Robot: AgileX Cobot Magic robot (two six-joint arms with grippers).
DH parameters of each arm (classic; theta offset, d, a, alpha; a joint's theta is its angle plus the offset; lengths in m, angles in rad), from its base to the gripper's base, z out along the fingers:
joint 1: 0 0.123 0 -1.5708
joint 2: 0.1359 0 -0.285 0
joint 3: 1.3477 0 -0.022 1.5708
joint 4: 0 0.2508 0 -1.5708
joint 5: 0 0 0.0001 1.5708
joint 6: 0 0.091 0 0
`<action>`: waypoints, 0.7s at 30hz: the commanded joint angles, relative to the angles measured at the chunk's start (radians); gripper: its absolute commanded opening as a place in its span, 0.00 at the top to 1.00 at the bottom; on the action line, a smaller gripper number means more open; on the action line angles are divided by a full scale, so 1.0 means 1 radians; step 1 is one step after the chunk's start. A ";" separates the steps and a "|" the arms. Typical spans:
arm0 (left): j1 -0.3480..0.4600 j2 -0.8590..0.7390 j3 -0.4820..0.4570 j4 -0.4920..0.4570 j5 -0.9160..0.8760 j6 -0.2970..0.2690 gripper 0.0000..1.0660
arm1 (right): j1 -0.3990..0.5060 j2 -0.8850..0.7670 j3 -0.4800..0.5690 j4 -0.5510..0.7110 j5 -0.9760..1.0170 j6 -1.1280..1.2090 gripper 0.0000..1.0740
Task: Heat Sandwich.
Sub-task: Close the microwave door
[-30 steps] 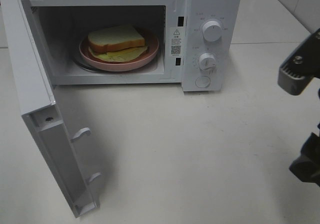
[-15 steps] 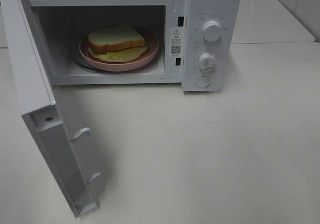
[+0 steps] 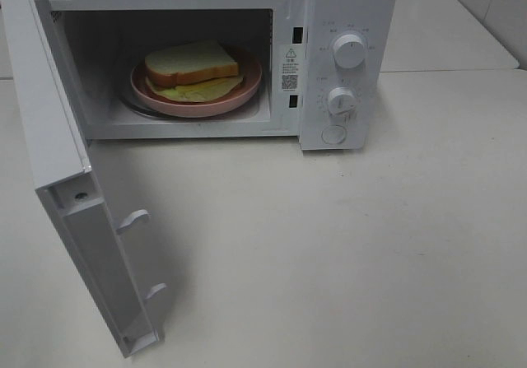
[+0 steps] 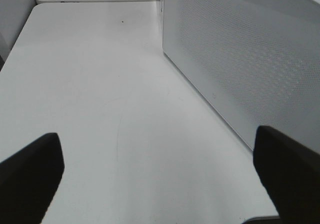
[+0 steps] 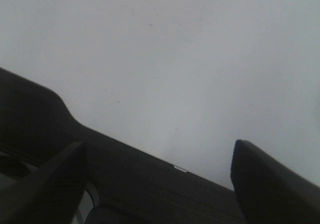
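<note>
The sandwich (image 3: 191,65), pale cream bread over yellowish filling, lies on a round salmon-pink plate (image 3: 247,90) inside the white microwave (image 3: 346,6). The microwave door (image 3: 66,211) stands wide open, swung out to the front left. Neither gripper shows in the exterior high view. In the left wrist view my left gripper (image 4: 160,171) is open and empty, its dark fingertips (image 4: 30,176) over the white table beside the microwave's perforated outer wall (image 4: 240,68). In the right wrist view my right gripper (image 5: 157,184) is open and empty, fingertips (image 5: 265,184) over bare table.
Two knobs (image 3: 349,50) and a round button (image 3: 333,135) are on the microwave's right panel. A white table (image 3: 346,253) stretches in front and to the right. A table seam runs behind (image 4: 95,1). A dark arm part (image 5: 125,174) lies under the right gripper.
The right arm, visible at the right edge of the exterior high view one second ago, has withdrawn out of that view. The sandwich, plate and door have not moved.
</note>
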 commanded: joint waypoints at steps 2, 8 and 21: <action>0.001 -0.026 0.004 -0.002 -0.003 -0.002 0.08 | -0.087 -0.068 0.023 0.010 -0.037 0.009 0.29; 0.001 -0.026 0.004 -0.002 -0.003 -0.002 0.08 | -0.219 -0.179 0.025 0.086 -0.066 0.009 0.29; 0.001 -0.026 0.004 -0.002 -0.003 -0.002 0.08 | -0.340 -0.337 0.064 0.108 -0.150 0.001 0.29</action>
